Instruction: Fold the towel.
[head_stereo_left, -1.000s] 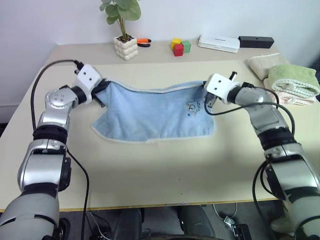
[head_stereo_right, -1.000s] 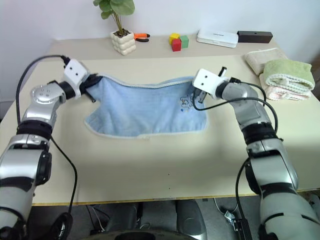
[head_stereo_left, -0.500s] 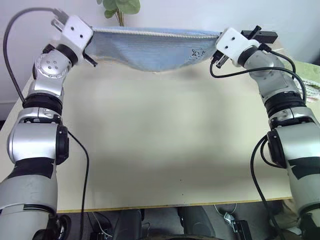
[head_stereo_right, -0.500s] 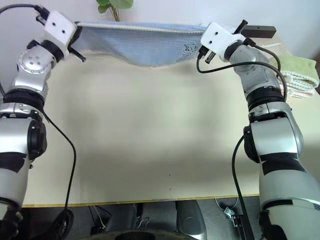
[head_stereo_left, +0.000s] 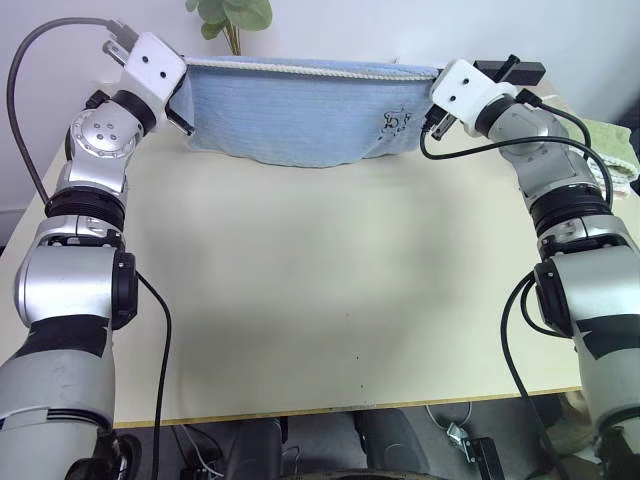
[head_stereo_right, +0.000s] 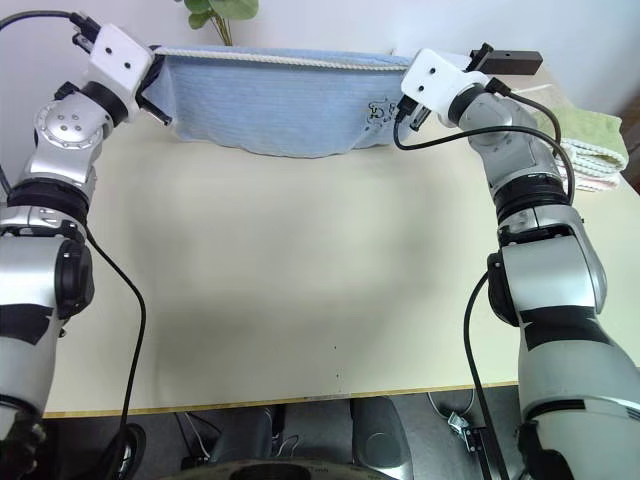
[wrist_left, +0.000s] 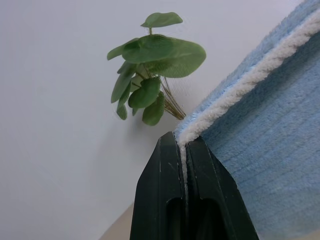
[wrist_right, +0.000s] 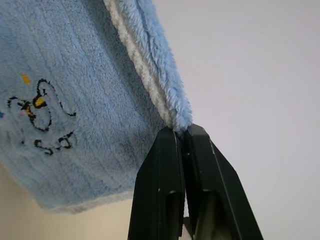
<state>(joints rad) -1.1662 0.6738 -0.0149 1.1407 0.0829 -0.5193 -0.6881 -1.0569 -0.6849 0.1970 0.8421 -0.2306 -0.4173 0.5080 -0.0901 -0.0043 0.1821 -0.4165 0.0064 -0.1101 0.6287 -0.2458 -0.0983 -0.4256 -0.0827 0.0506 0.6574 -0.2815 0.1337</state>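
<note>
Towel (head_stereo_left: 300, 115) stretched between left pincer (wrist_left: 183, 145), right pincer (wrist_right: 182, 134), both clamping hem; wrist views reveal pinch.

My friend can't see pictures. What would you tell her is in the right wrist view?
The right gripper, with its black jaws shut, pinches the top corner of a light blue towel by its whitish hem. The towel hangs down, showing a small dark embroidered mark, against a plain pale wall.

Fluffy terry-cloth towel (head_stereo_left: 300, 115); matt table (head_stereo_left: 330, 290)
</note>
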